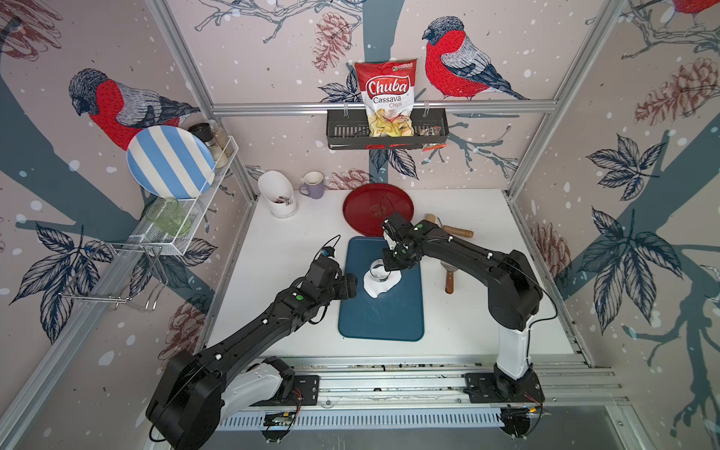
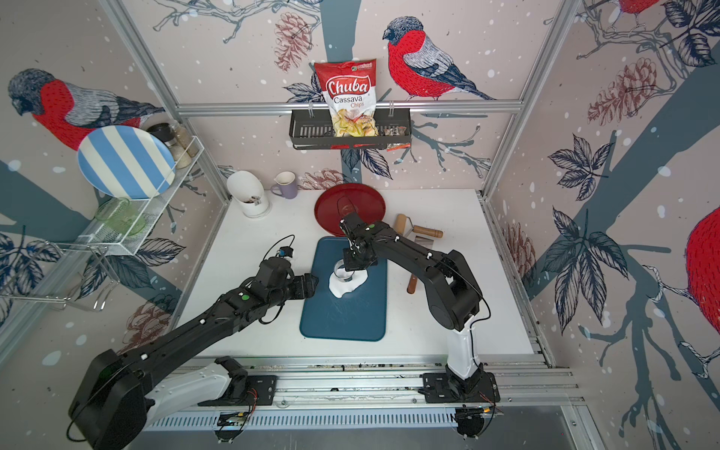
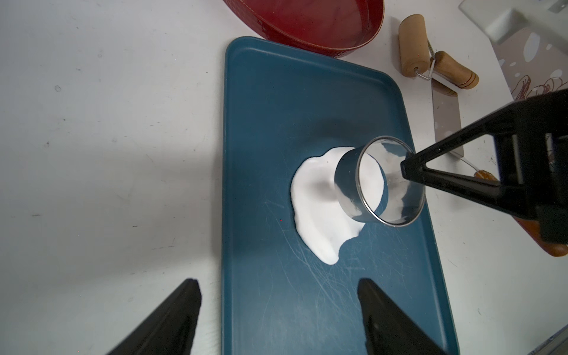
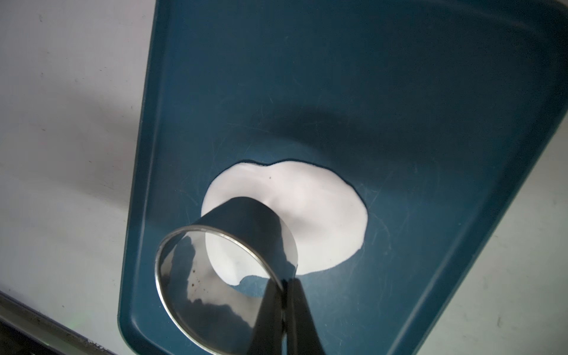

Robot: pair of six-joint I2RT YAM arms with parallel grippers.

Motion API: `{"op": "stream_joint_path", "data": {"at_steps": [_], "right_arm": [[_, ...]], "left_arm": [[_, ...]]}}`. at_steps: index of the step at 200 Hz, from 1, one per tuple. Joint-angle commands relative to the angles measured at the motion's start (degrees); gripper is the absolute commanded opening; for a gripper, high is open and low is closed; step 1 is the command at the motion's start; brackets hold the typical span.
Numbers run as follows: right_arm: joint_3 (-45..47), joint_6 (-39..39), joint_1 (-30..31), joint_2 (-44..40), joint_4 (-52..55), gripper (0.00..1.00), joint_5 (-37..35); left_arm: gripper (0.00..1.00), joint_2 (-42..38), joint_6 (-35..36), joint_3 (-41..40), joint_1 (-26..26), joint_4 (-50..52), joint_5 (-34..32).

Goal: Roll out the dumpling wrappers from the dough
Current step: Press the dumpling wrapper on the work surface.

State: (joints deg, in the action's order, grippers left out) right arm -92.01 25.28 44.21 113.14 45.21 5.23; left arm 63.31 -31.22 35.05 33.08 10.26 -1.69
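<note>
The left gripper (image 3: 278,295) is at the left edge of the board, its two black wedge-shaped fingers (image 3: 373,304) well apart and holding nothing. One finger is over the white tabletop (image 3: 107,153) and the other over the board. The blue board (image 1: 382,315) is a smooth rounded rectangle with a low raised rim, and its matte face is crossed by fine pale scratches.

On the far half of the board lies the dough (image 3: 316,209). It is a thin, soft, matte white sheet, flattened and without sheen. Its outline is uneven, bulging to the left, with a notch bitten into its near edge. Above the dough's right part hangs the steel ring (image 3: 353,184), a short, polished, mirror-bright cylinder with a rolled rim. White dough and a sliver of blue show through its opening.

The right gripper (image 4: 285,307) has its fingers closed together on the ring's thin wall.

Beyond the board is a glossy red round tray (image 1: 370,202). To the right lie a wooden roller (image 1: 452,230) and a wooden-handled metal scraper (image 1: 449,278).
</note>
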Motion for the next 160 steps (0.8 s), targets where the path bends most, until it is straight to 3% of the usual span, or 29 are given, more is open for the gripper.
{"op": "stream_joint_path", "data": {"at_steps": [1, 160], "right_arm": [[-1.4, -1.1, 0.3, 1.3, 1.6, 0.0, 0.7], [-1.2, -0.7, 0.7, 4.8, -0.4, 0.0, 2.1]], "left_arm": [[0.83, 0.5, 0.1, -0.2, -0.1, -2.1, -0.8], [0.77, 4.1, 0.1, -0.5, 0.0, -5.8, 1.8]]}}
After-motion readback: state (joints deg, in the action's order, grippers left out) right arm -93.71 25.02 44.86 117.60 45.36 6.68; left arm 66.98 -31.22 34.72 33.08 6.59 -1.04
